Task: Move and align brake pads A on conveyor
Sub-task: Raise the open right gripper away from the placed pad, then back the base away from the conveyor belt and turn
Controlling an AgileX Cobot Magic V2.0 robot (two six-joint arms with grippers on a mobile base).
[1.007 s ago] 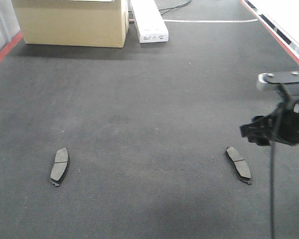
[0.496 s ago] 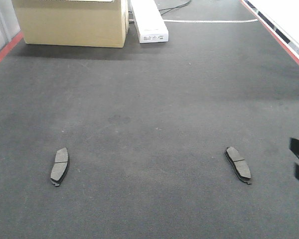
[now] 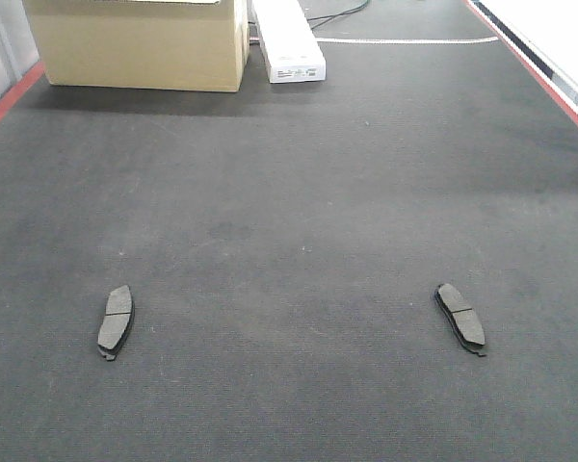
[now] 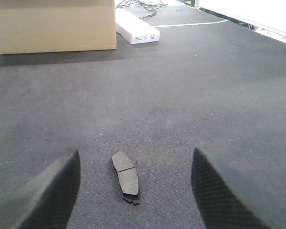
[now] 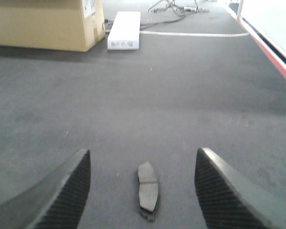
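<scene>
Two dark grey brake pads A lie on the charcoal conveyor (image 3: 289,192), one at the near left (image 3: 116,321) and one at the near right (image 3: 460,318). Neither gripper shows in the front view. In the left wrist view my left gripper (image 4: 136,153) is open above the belt, and a pad (image 4: 125,175) lies flat between and beyond its fingers, untouched. My right gripper (image 5: 143,152) is also open, with a pad (image 5: 148,188) lying ahead of its fingers. The backing plate's edge sticks out on each of these two.
A cardboard box (image 3: 140,43) and a white oblong box (image 3: 289,38) stand at the belt's far end, with cables behind them. Red edge strips run along the left (image 3: 5,101) and right (image 3: 539,72) sides.
The right arm, hanging over the belt's right side a second ago, has pulled back out of the front view. Both pads lie where they were.
</scene>
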